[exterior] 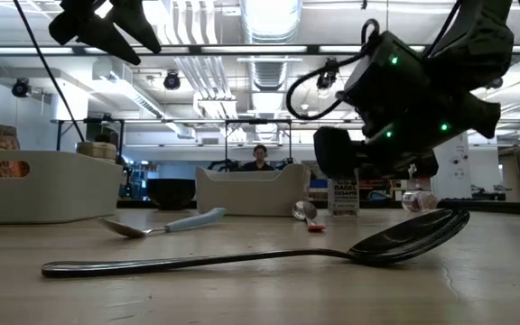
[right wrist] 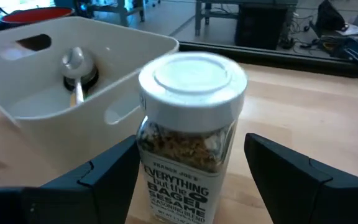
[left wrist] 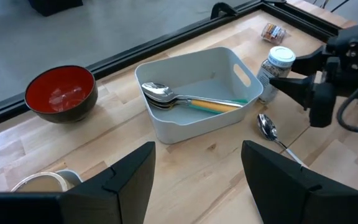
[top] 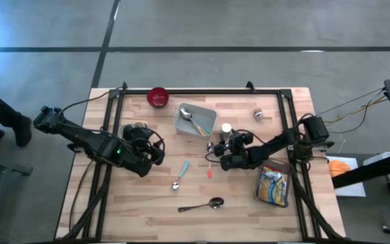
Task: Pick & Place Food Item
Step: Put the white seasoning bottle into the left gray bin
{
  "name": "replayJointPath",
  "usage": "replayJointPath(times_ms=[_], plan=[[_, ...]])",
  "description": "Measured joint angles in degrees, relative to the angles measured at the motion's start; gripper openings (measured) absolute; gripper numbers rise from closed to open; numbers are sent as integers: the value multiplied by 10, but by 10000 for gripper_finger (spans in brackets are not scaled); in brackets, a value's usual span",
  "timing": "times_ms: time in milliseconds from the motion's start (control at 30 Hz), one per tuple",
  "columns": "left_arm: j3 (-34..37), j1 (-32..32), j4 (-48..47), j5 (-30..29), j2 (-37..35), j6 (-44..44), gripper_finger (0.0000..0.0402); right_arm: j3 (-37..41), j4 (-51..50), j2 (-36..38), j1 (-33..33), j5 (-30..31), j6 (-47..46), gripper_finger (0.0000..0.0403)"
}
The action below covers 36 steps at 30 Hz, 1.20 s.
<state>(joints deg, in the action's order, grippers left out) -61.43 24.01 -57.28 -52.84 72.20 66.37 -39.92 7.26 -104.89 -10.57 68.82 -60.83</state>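
Right wrist view: the seasoning jar (right wrist: pixel 192 134) stood upright between the two dark fingers (right wrist: pixel 92 180), white lid on top, with a gap on each side, so the jaws stood apart and nothing was gripped yet.
Right gripper: in the high view the right gripper (top: pixel 220 150) sat level with the jar (top: pixel 226 129), lined up for a side grasp, I'd say, since the jar's round body suits a pinch across its middle.
Jar's spot: on the wooden table (top: pixel 249 203), just beside the grey bin (top: pixel 196 120), near its handle side.
Bin: held spoons (left wrist: pixel 166 94), one with a yellow and green handle; probably kept there to stay out of the way.
Left gripper: the left gripper (top: pixel 156 153) waited near the table's left side, fingers (left wrist: pixel 126 180) apart and empty, facing the bin and the red bowl (left wrist: pixel 61 93).
Loose items: three spoons (top: pixel 202 205) lay on open boards and a snack bag (top: pixel 274 184) lay by the right edge.
Next step: closing on the jar looked likely, though a crooked squeeze might tip it.
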Motion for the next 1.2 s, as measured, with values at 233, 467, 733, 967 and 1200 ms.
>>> replayJointPath(times_ms=[233, 467, 733, 967, 1200], plan=[[0, 0, 0, 0, 0, 0, 242, 0, 17, -21, 16, 3, -20, 283], [0, 0, 0, 0, 0, 0, 242, 0, 24, -22, 31, 4, -23, 268], [0, 0, 1, 0, 0, 0, 242, 0, 25, -22, 37, 6, -20, 199], [0, 0, 1, 0, 0, 0, 242, 0, 26, -21, 34, -7, 22, 197], [0, 0, 1, 0, 0, 0, 242, 0, 26, -9, 9, -30, 102, 196]])
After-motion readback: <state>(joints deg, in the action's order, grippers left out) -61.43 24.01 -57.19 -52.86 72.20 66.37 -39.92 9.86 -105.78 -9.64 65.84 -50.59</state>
